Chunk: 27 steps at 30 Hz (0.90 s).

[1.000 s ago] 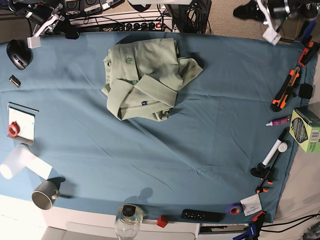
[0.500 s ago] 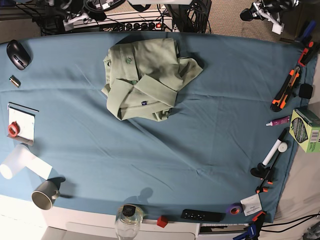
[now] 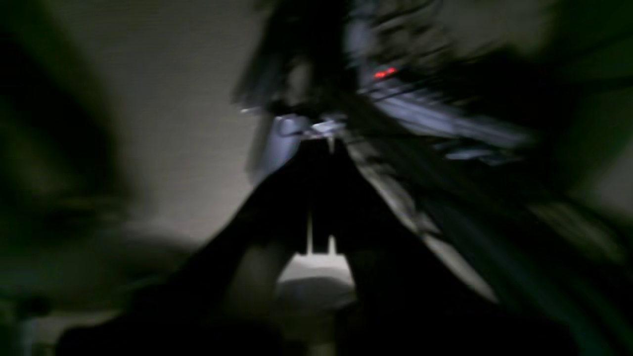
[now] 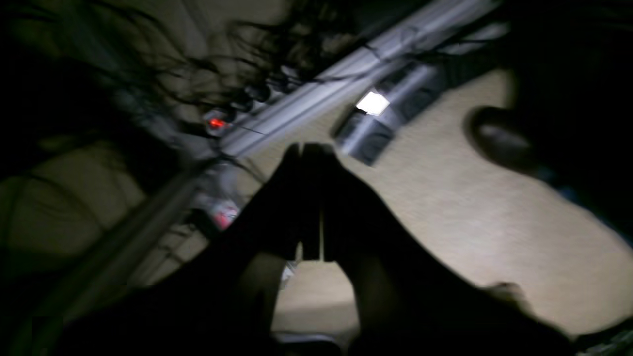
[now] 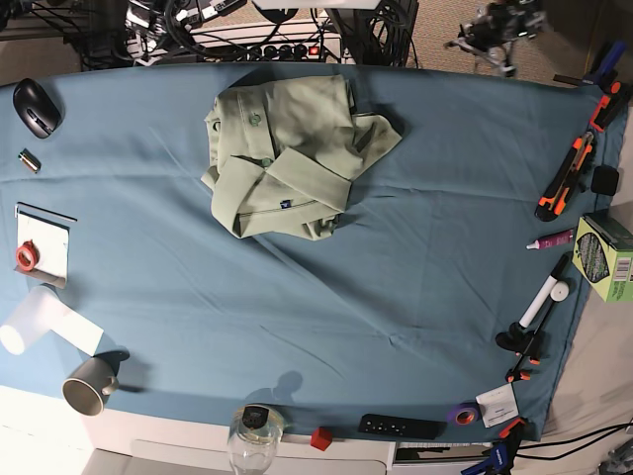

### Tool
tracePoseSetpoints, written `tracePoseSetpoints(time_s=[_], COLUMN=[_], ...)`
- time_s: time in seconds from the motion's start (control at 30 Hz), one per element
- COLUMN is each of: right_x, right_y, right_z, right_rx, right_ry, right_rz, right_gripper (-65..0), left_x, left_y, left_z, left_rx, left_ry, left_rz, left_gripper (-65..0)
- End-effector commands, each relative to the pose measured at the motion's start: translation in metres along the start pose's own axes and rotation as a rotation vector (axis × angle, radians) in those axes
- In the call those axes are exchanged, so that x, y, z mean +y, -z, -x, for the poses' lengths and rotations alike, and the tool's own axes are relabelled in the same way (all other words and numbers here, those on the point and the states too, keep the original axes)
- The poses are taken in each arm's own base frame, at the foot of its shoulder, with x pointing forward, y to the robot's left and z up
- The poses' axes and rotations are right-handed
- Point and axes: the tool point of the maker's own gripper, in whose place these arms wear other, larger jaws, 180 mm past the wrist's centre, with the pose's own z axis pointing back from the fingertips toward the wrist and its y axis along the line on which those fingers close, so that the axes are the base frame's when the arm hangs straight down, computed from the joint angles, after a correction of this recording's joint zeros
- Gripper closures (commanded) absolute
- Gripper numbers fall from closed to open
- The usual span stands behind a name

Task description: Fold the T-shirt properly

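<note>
The T-shirt (image 5: 287, 153) lies bunched and partly folded on the far middle of the teal cloth (image 5: 326, 297), collar and buttons toward the left, one sleeve sticking out to the right. Neither gripper touches it. The left arm (image 5: 495, 25) is a blur beyond the table's far right corner. In the left wrist view the left gripper (image 3: 324, 143) shows dark fingers pressed shut on nothing, over floor and cables. The right gripper (image 4: 302, 147) is likewise shut and empty over the beige floor behind the table. In the base view I can make out the right arm among the cables at the far left.
A mouse (image 5: 35, 106) lies far left, with a white roll (image 5: 45, 322) and a mug (image 5: 89, 384) near left. A jar (image 5: 255, 435) and a remote (image 5: 401, 427) line the near edge. Orange-black tools (image 5: 569, 178) and a green box (image 5: 603, 255) sit at right.
Both arms have drawn back past the table's far edge: the right one inward along the far left, the left one inward along the far right. The shirt has not moved.
</note>
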Motion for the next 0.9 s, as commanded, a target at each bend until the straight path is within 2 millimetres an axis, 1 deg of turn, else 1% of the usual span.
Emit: tracePoseSetpoints(time_s=[0.0,0.07,0.13,0.23,0.33,0.4,0.47,0.57,0.63,0.7,0.8,0.87], right_x=[-0.009,-0.015,-0.02,-0.021,-0.011,0.001,0.013,0.032,0.043,0.052,0.063,0.065], right_y=[0.0,-0.001,-0.001,-0.001,0.0,0.0,-0.002,-0.004,-0.006,-0.006,-0.005,-0.004], right_z=[-0.007,0.0,0.009,0.03,0.056,0.074,0.09,0.109,0.114,0.114,0.11,0.107], right_rx=[-0.014,0.017,0.062,0.124,0.191,0.235,0.274,0.338,0.375,0.4,0.41,0.408], right_ry=[-0.034,-0.128,-0.216,-0.325,-0.394,-0.422,-0.414,-0.377,-0.353,-0.319,-0.283,-0.281], right_rz=[0.034,0.074,0.102,0.101,0.069,0.039,0.011,-0.022,-0.035,-0.045,-0.057,-0.06], right_gripper=[-0.8,-0.8,-0.8,-0.8,-0.8,-0.8,-0.8,-0.8,-0.8,-0.8,-0.8,-0.8], left_x=[0.003,0.003,0.002,-0.006,-0.015,-0.025,-0.036,-0.051,-0.057,-0.06,-0.057,-0.055], left_y=[0.001,0.003,0.006,0.011,0.018,0.023,0.025,0.028,0.029,0.029,0.029,0.029], left_z=[-0.005,-0.008,-0.002,0.019,0.05,0.069,0.083,0.09,0.089,0.088,0.091,0.092], left_rx=[-0.022,-0.053,-0.046,-0.001,0.091,0.153,0.208,0.269,0.297,0.325,0.327,0.313], left_ry=[0.07,0.222,0.392,0.6,0.693,0.721,0.715,0.619,0.549,0.518,0.517,0.536], left_rz=[-0.038,-0.105,-0.16,-0.165,-0.141,-0.095,-0.051,-0.02,-0.023,-0.03,-0.034,-0.038], left_gripper=[0.0,0.0,0.0,0.0,0.0,0.0,0.0,0.0,0.0,0.0,0.0,0.0])
